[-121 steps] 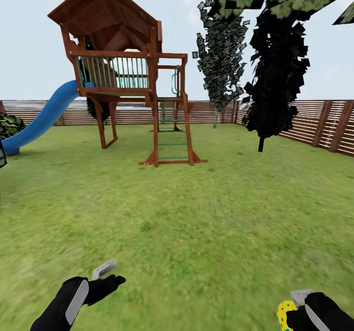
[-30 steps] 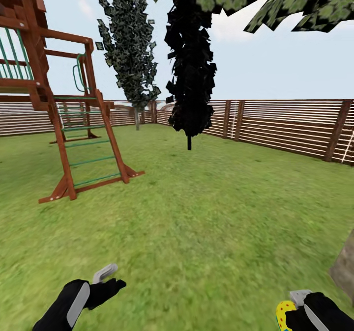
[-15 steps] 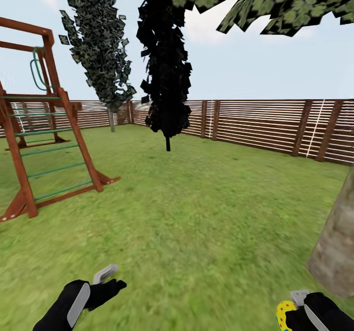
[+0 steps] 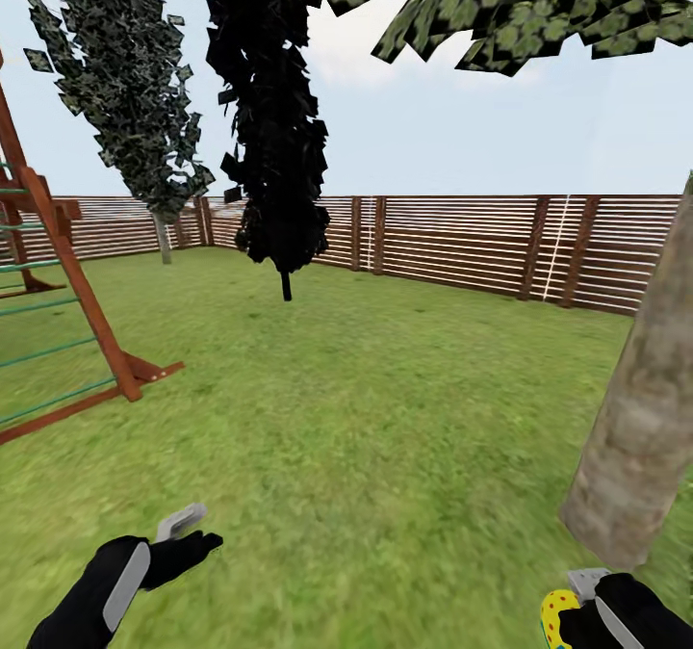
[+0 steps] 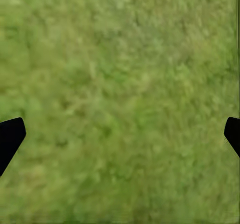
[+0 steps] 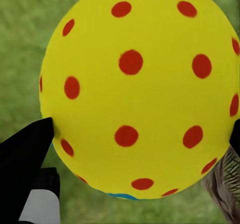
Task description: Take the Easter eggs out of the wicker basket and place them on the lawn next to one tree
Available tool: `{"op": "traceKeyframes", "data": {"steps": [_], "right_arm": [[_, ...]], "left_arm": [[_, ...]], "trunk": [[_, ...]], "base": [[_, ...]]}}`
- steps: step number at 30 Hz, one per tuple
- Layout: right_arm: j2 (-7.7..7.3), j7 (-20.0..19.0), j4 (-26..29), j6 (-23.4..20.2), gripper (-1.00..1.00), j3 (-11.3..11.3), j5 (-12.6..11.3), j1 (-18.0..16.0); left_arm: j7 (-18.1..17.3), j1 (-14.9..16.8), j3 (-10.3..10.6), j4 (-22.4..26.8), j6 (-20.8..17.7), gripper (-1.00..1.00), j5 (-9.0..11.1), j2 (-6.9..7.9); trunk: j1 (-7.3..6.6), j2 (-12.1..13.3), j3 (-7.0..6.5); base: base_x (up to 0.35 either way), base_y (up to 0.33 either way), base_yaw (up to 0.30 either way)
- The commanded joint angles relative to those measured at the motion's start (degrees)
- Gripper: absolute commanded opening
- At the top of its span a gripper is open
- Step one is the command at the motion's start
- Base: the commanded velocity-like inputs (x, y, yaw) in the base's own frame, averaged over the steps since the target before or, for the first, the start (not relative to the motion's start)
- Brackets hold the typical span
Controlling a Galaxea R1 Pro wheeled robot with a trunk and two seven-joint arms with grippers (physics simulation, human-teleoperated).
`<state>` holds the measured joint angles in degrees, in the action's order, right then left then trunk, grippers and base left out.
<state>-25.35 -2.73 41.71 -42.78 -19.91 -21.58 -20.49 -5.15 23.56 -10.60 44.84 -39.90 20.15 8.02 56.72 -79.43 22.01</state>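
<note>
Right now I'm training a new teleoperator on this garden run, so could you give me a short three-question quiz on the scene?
1. True or false: the right gripper has its jaws closed on an Easter egg.
2. Multiple choice: what lies under the left gripper? A) the wicker basket B) bare lawn C) a second egg
3. Fill in: the thick pale tree trunk stands on the robot's ____ side in the head view.

Key: 1 true; 2 B; 3 right.
</note>
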Motion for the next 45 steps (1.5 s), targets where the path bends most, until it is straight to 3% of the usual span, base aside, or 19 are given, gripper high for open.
{"op": "traceKeyframes", "data": {"steps": [1,18,45], "right_arm": [[-0.05,-0.31,0.04,-0.20,-1.00,-0.21,0.31,-0.08],[-0.05,-0.27,0.04,-0.20,-1.00,-0.24,0.40,-0.07],[0.04,-0.26,0.04,-0.20,-1.00,-0.30,0.43,-0.08]], "left_arm": [[-0.28,0.01,-0.15,0.18,-0.35,1.00,-0.12,0.03],[-0.21,-0.01,-0.06,-0.15,-0.35,1.00,-0.12,-0.11],[-0.21,0.00,-0.13,-0.28,-0.35,1.00,-0.27,-0.14]], "trunk": [[0.04,-0.04,0.07],[0.04,-0.04,0.10],[0.04,-0.04,0.18]], "base": [[0.337,0.000,-0.277],[0.337,0.000,-0.245],[0.337,0.000,-0.005]]}}
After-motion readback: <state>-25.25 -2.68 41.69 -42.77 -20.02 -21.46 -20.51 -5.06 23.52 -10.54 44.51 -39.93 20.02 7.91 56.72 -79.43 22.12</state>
